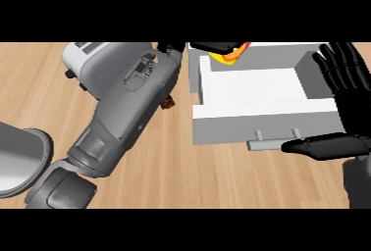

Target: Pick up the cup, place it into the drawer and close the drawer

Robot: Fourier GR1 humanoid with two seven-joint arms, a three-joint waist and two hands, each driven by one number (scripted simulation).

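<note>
A grey forearm [123, 108] runs diagonally from the lower left of the frame up toward the top centre, crossing the wooden counter [188, 171]. At its upper end the left hand [172, 47] shows only as a small black part against the top edge, beside the back corner of the drawer; whether its fingers are curled or straight cannot be told.

The drawer [253, 125] stands pulled open in the upper right of the frame, white inside with grey walls, and a grey bar handle [275, 143] on two posts sticks out from its front face. At the top edge, over the drawer's back left corner, sits the cup [230, 53], seen as an orange and yellow shape partly under a black part; how it is held or resting cannot be made out.

The right hand [344, 98] fills the right edge of the frame, relaxed, with fingers straight and pointing up past the drawer's right wall and the thumb lying level just right of the handle.

A grey rounded body [18, 162] lies at the left edge. No readable writing shows anywhere.
</note>
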